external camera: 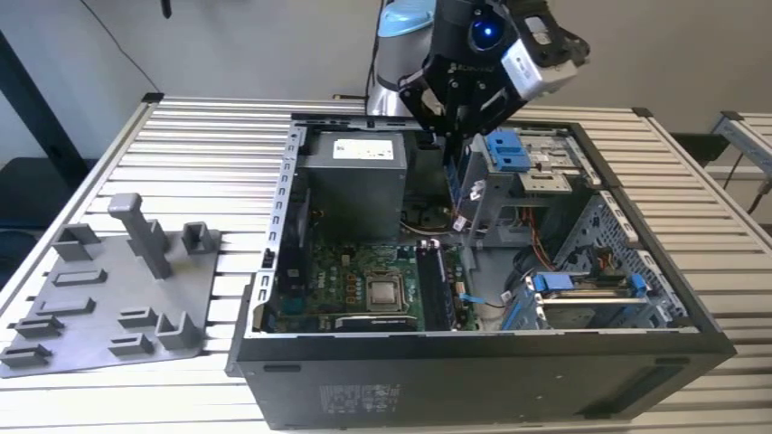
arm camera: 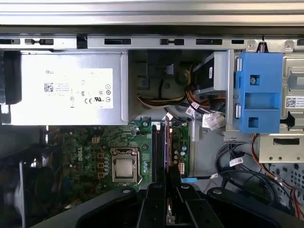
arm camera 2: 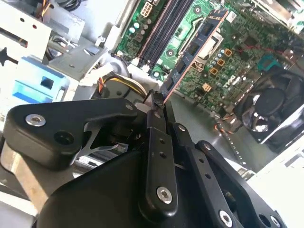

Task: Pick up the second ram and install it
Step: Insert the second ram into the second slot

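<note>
Above open PC case [external camera: 483, 380], gripper [external camera: 449, 134] clamped on second ram [arm camera 2: 190, 58], held edge-on over mobo slots [arm camera: 156, 152].

Bright, even | glare on worktop [external camera: 205, 136] slats | dim inside computer case [external camera: 483, 380] | washed-out whites in second wrist view

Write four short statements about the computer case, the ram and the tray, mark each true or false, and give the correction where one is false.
1. The gripper holds the second ram between its fingers. True.
2. The grey tray lies inside the computer case. False: it lies on the table, on the exterior view's left of the case.
3. The case is open and the motherboard shows. True.
4. A cooler covers the CPU socket. False: the socket is uncovered.
</note>
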Tool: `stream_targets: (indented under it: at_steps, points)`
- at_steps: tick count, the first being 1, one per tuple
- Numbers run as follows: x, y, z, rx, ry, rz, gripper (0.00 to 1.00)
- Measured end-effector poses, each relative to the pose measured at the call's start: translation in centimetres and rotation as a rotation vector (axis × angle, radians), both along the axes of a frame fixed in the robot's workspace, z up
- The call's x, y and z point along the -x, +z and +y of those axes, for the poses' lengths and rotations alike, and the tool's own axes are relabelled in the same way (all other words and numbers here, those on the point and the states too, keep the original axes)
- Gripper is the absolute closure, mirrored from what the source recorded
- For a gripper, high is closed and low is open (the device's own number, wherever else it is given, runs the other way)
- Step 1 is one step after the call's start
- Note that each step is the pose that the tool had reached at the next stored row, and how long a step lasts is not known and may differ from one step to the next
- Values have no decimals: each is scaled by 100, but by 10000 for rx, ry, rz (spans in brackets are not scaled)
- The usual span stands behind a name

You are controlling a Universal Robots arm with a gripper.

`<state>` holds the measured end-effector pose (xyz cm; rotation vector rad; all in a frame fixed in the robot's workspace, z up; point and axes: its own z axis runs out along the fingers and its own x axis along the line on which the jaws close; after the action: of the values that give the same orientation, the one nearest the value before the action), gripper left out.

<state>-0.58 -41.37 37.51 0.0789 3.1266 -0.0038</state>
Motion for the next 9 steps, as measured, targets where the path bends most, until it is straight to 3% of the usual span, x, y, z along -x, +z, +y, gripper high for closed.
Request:
stream_targets:
  at_steps: [3, 9]
  points:
    - [0, -2, 0, 0, -273, 0, 86]
    - [-8, -6, 0, -1, -288, 0, 86]
